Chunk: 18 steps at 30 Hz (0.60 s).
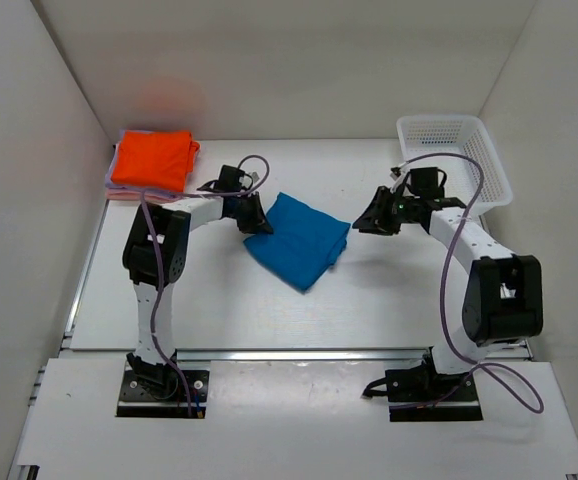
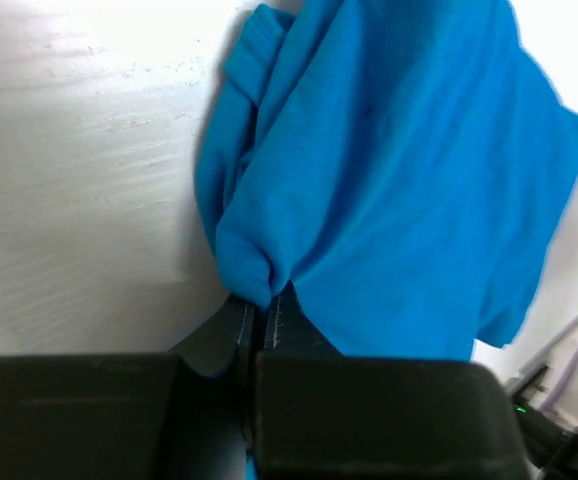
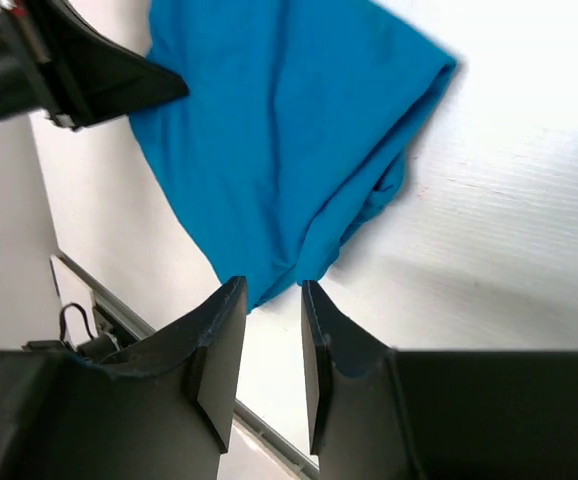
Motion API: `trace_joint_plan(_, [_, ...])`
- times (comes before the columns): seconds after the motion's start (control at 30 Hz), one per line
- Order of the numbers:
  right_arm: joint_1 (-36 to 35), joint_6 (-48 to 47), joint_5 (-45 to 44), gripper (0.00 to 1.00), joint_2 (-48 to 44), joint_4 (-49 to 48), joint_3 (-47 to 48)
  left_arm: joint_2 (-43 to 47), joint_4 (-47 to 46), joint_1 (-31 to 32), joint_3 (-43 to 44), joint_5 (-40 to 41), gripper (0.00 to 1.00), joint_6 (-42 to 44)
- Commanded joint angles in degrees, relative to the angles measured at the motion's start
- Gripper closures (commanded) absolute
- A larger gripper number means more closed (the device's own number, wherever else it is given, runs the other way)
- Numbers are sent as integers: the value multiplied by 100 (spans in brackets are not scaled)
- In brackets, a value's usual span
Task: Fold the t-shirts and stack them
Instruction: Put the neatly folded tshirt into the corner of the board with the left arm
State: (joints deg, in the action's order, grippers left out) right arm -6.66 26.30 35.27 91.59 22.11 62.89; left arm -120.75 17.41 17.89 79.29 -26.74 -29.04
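Blue shirt [image 1: 299, 240] mid-table, L gripper [image 1: 256, 220] pinching its corner.

L jaws are pressed together on a bunched corner at the shirt's left edge. R gripper [image 1: 367, 222] is spread, tips raised clear of the opposite corner, gripping nothing. The orange shirt [image 1: 152, 160] is already folded and sits on the pale pink shirts [image 1: 129, 193] at the far-left corner of the table [image 1: 169, 300], so that's the stack so far. I see no shirt in the basket [image 1: 459, 150] far right, so blue is prob. the last one. It's folded to a rough square but rumpled along one edge. Left to do, I reckon: tidy it, carry it over and set it on the orange.
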Motion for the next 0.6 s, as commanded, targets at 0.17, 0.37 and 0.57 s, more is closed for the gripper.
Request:
trace_joint_plan(0.17, [358, -161, 376, 75, -826, -277, -189, 226, 1625, -311, 1386, 2258, 100, 890])
trace_joint_plan(0.37, [165, -301, -28, 78, -1073, -58, 135, 166, 1853, -611, 2344, 3192, 100, 1330])
trace_joint_plan(0.57, [-2, -126, 77, 79, -1100, -163, 101, -361, 2135, -813, 3786, 3869, 100, 1673])
